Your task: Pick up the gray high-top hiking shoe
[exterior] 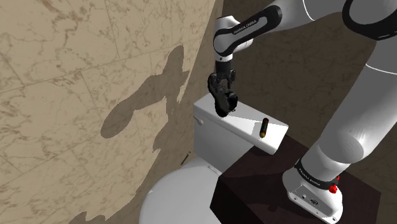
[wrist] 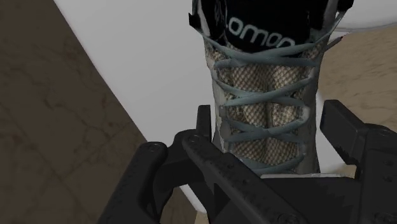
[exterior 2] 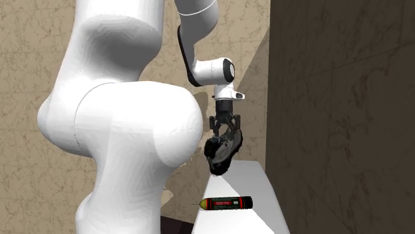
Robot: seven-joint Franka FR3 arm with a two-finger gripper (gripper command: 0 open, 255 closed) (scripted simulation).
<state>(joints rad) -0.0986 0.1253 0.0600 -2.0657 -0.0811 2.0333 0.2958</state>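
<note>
Near the clasped shoe (exterior: 224, 100) lies 1 black cylinder (exterior: 263, 128)

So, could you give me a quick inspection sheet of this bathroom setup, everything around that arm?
Surface: white toilet tank lid, flat.
Job's things: gray and black laced shoe, hanging heel-down over the lid's end away from the stand; whether it clears the lid, cannot tell.
Clutter: dark cylinder with a red band, lying on the lid nearer the stand.
Gripper: clasping the shoe's upper, one finger on each side.
Cables: nothing seen.
Surroundings: white toilet below, dark box stand, tan stone-patterned walls.
</note>
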